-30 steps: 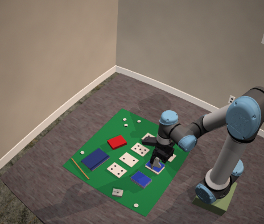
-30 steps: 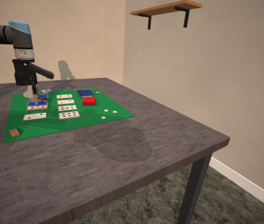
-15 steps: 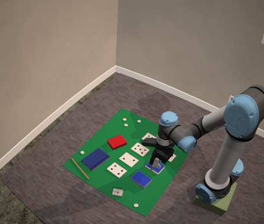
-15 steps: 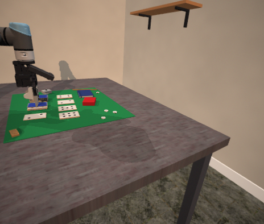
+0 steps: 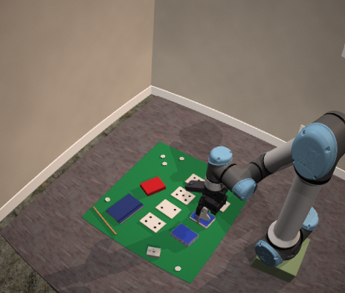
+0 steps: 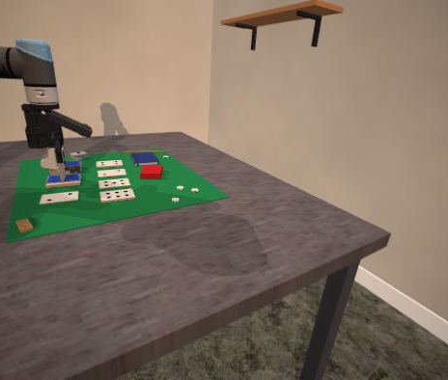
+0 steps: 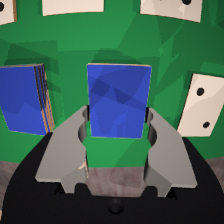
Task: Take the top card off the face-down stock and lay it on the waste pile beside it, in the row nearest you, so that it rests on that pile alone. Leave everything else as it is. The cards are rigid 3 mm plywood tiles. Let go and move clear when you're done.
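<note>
On the left of the top view a pencil (image 5: 104, 220) lies at the edge of the green mat (image 5: 100, 217), with a blue book (image 5: 124, 208) just right of it and a red box (image 5: 152, 185) further up. Right of these, white dotted cards (image 5: 152, 221) lie face up in a slanting row. Lower down, near the middle of the frame, sits the blue-backed stock (image 5: 184, 234), several tiles thick. Just up and right of it the gripper (image 5: 203, 216) points straight down, its jaws part-way closed and pinching the card (image 7: 119, 100) by its two long edges; the wrist view shows the blue back filling the gap between the grey fingers. The card is level and low over the waste pile (image 5: 204, 225), whose pale edge shows under it, beside the stock and apart from it. Whether it touches the pile cannot be told. At the right of the frame the arm (image 5: 301, 201) rises from a green base (image 5: 294, 273).
</note>
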`<state>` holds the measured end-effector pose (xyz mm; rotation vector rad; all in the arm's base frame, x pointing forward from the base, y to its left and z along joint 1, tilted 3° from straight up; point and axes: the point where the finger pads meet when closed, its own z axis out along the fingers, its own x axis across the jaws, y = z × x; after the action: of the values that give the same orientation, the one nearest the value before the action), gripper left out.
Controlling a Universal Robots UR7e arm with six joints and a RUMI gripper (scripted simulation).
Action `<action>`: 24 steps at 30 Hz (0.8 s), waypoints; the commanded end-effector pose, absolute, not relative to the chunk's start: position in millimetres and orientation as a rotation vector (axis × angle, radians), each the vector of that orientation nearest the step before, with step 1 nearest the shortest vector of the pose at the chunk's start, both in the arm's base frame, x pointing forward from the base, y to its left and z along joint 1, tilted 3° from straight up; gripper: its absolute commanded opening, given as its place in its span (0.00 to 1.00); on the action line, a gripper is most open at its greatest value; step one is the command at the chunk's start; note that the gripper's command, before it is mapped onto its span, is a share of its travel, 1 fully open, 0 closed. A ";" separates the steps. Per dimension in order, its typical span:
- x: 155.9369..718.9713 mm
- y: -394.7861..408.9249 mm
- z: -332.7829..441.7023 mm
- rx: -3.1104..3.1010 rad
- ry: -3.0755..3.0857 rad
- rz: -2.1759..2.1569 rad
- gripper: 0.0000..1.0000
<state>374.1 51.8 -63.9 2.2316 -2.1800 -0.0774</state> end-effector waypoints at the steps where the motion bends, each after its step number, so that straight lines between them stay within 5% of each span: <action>1: 374.3 51.8 -66.4 2.232 -2.181 -0.076 0.38; 14: 374.3 51.8 -67.0 2.232 -2.181 -0.076 0.38; 15: 374.3 51.8 -67.0 2.232 -2.181 -0.076 0.50; 24: 374.3 51.8 -67.0 2.232 -2.181 -0.076 0.50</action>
<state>373.9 51.9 -67.3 2.2316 -2.1800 -0.0774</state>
